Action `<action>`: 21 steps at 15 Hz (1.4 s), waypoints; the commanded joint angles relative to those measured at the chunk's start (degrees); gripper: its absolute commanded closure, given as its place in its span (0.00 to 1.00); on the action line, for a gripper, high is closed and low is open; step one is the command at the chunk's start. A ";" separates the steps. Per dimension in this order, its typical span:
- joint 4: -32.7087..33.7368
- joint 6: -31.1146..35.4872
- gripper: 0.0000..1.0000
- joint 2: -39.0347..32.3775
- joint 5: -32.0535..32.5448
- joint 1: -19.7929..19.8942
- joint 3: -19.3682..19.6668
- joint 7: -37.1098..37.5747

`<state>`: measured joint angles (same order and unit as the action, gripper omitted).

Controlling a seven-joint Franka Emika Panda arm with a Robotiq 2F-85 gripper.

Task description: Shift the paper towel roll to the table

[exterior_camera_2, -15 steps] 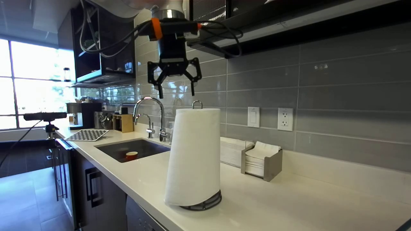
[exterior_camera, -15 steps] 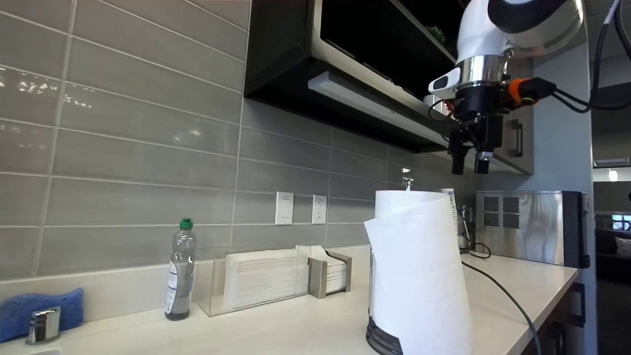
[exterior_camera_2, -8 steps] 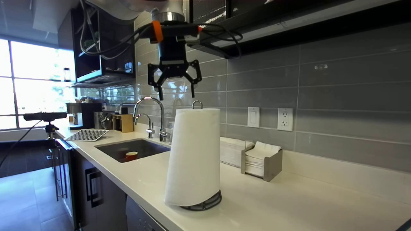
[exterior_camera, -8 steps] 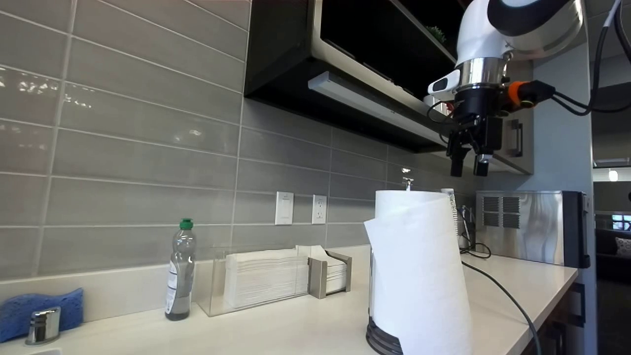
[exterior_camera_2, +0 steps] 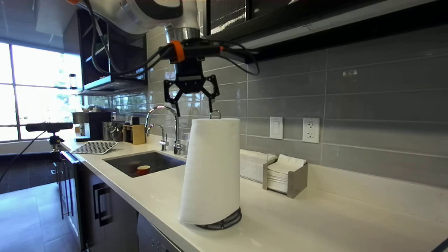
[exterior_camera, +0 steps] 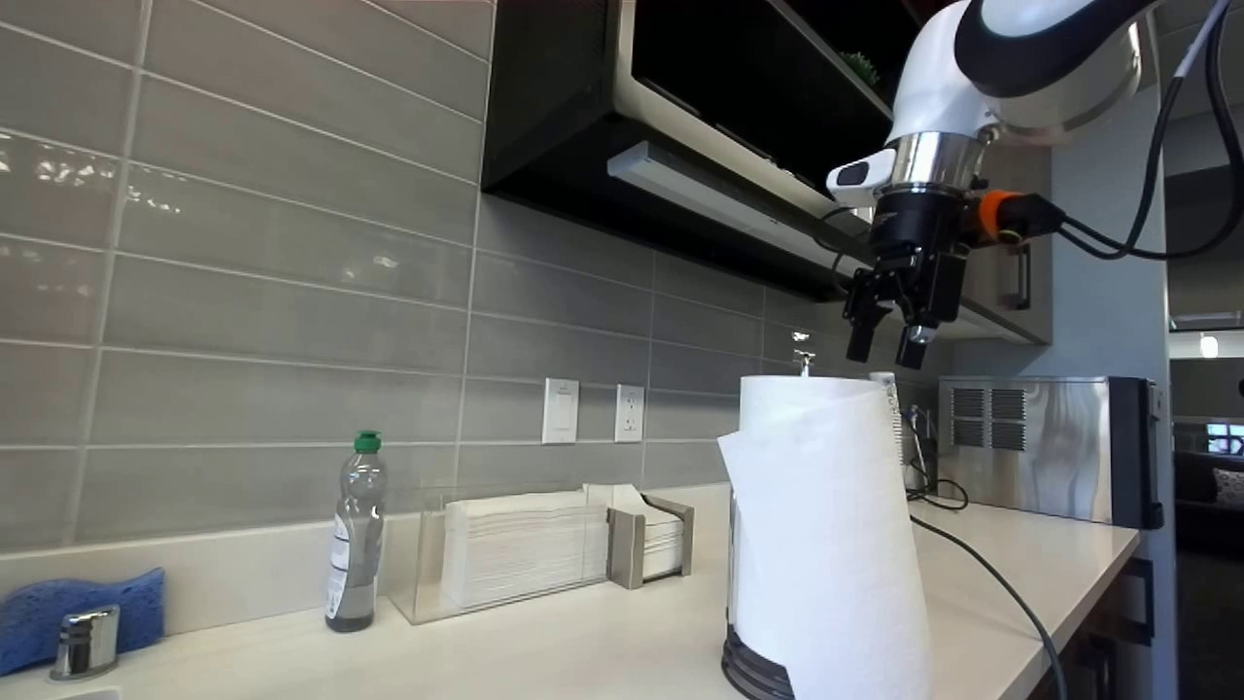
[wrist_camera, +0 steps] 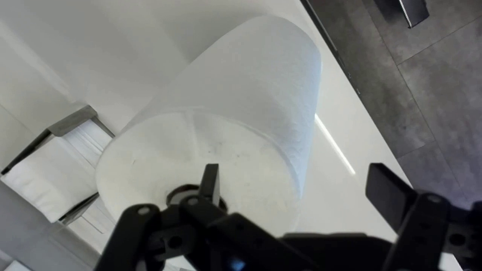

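Observation:
The white paper towel roll stands on its black wire holder on the cream countertop, in both exterior views (exterior_camera: 826,535) (exterior_camera_2: 211,171). The holder's base (exterior_camera_2: 224,223) shows under the roll, and its rod's metal loop (exterior_camera_2: 216,112) sticks out above. The table is the countertop (exterior_camera: 544,656) (exterior_camera_2: 315,224). My gripper is open and empty just above the roll's top, in both exterior views (exterior_camera: 884,356) (exterior_camera_2: 194,112). In the wrist view, one finger of the gripper (wrist_camera: 293,175) overlaps the roll's core, hiding part of it. The other finger is outside the roll (wrist_camera: 244,75), over the countertop (wrist_camera: 339,203).
Napkin holders (exterior_camera: 525,549) (exterior_camera_2: 295,182) stand along the tiled wall. A soap bottle (exterior_camera: 358,540) is beside them. A sink (exterior_camera_2: 164,159) with a tall faucet (exterior_camera_2: 175,120) lies behind the roll. A dark cabinet (exterior_camera: 573,146) hangs above. A cable (exterior_camera: 1001,574) crosses the counter.
My gripper has come down toward the roll's top and tilted a little; in an exterior view it has also shifted left. It stays open. The roll has not moved.

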<state>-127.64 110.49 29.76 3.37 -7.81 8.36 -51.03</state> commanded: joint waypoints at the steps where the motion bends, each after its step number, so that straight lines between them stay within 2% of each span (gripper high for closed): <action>1: -2.23 4.13 0.00 0.70 -2.37 -0.86 0.08 -4.79; 8: -3.30 6.41 0.00 0.22 -4.00 -1.34 0.04 -10.79; 21: -3.70 9.76 0.00 -1.06 -4.68 -0.93 0.00 -14.31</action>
<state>-130.62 118.41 28.97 0.35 -9.00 8.31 -63.38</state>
